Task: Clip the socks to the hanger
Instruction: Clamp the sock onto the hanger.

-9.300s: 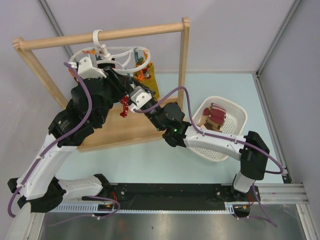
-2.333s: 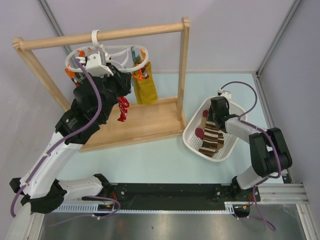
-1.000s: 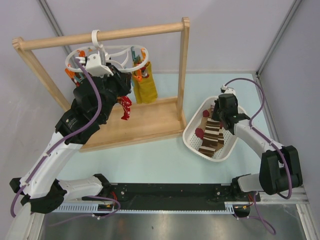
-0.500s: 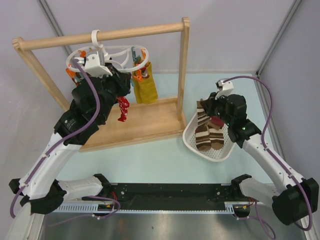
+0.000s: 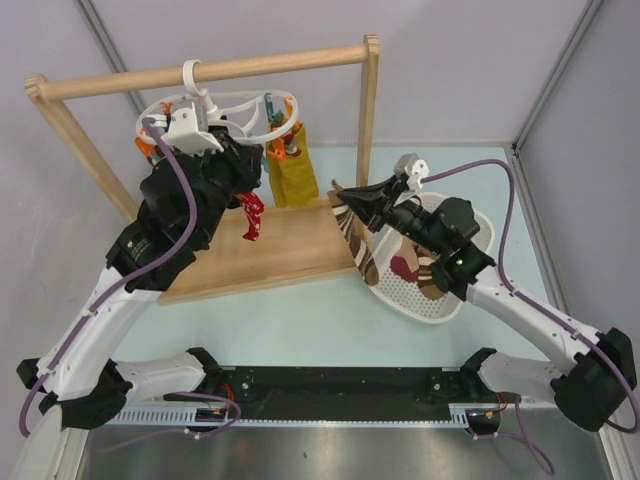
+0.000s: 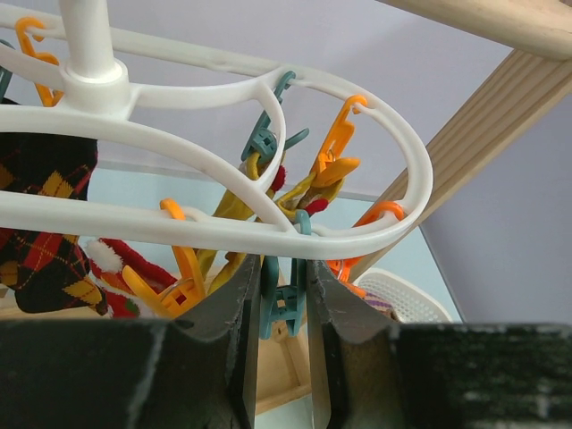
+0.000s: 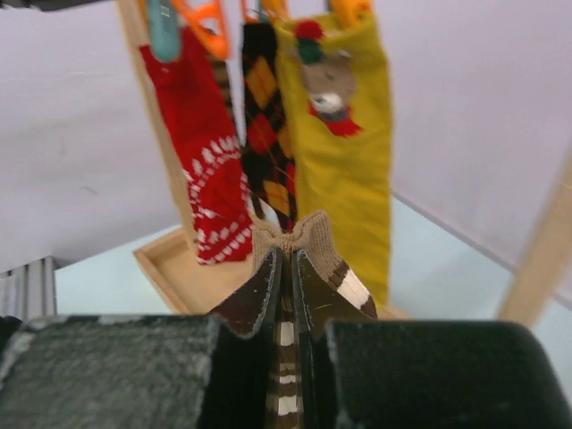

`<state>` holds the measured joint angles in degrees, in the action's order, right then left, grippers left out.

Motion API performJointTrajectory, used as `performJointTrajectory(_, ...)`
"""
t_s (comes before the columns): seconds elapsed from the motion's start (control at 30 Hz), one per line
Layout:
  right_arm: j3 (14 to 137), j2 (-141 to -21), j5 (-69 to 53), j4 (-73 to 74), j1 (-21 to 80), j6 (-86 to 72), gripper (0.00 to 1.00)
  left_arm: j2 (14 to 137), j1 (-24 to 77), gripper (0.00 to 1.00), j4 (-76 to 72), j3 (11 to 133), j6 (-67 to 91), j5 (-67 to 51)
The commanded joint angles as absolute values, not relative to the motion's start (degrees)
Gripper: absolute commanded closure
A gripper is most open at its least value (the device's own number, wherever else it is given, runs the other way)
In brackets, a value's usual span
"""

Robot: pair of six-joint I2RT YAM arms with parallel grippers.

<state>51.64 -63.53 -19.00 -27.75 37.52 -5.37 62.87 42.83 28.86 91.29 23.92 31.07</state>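
- The brown sock with cream stripes (image 5: 358, 240) hangs in the air past the middle of the bench, between the wooden rail frame (image 5: 210, 68) and the white basket (image 5: 474, 228).
- The right gripper (image 7: 288, 266) is clenched on this sock, and the tan cuff bunches out just above its fingertips.
- A second brown striped sock (image 5: 432, 278) lies in the basket, towards the right edge of the bench.
- The red sock (image 7: 207, 183) with a white pattern hangs clipped on the hanger (image 5: 236, 108).
- The hanger's hook is over the rail, in the far-left part of the bench.
- Beside the red sock hang a black diamond sock (image 7: 268, 134) and a mustard sock (image 7: 347, 156), both clipped to the same hanger.
- The left gripper (image 6: 281, 273) reaches up under the near side of the hanger ring.
- Its fingers (image 6: 243, 326) sit tight against both sides of a teal peg (image 6: 284, 308), grasping it.
- Orange pegs (image 6: 332, 161) hang from the ring nearby.
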Motion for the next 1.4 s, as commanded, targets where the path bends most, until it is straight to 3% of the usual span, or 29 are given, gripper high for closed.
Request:
performJointTrajectory(0.0, 55.72, -68.45, -22.32, -40.15, 40.51, -5.89, 1.0, 61.52, 42.01, 0.99, 25.58, 92.02, 23.73, 31.47)
performJointTrajectory(0.4, 63.01, -81.2, -25.75, -54.22, 45.7, -8.7, 1.0, 61.17, 42.01, 0.99, 24.79, 91.05, 24.52, 30.15)
performJointTrajectory(1.37, 72.68, -90.44, -24.96, -57.83, 45.62, -13.62, 1.0, 59.85, 42.01, 0.99, 22.94, 88.59, 25.05, 27.25)
